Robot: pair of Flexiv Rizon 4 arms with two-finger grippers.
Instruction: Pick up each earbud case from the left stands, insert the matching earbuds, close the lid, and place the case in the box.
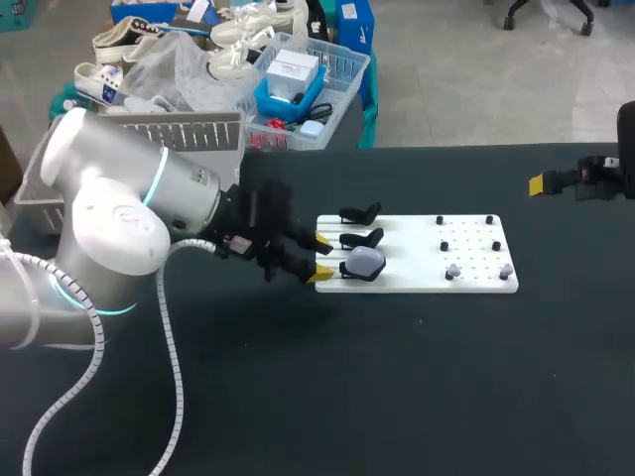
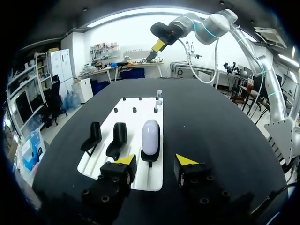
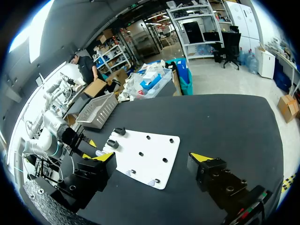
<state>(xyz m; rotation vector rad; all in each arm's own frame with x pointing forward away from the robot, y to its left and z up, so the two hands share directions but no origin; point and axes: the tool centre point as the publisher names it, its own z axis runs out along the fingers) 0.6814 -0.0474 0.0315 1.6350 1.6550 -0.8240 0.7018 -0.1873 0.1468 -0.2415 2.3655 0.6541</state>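
Left claw (image 2: 156, 160), spread, sits just short of the pale lavender oval earbud case (image 2: 150, 137) on its black stand (image 2: 148, 158), apparently aligned for pickup. Right claw (image 3: 153, 157) spread, well apart.

Wide black table (image 1: 446, 397); flat matte top, evenly lit; far edge straight across head view.

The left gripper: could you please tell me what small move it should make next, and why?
Probably ease the left gripper forward until its open fingers straddle the earbud case. The case sits on its stand just ahead of the yellow tips, roughly in line with the gap, and nothing is gripped yet.
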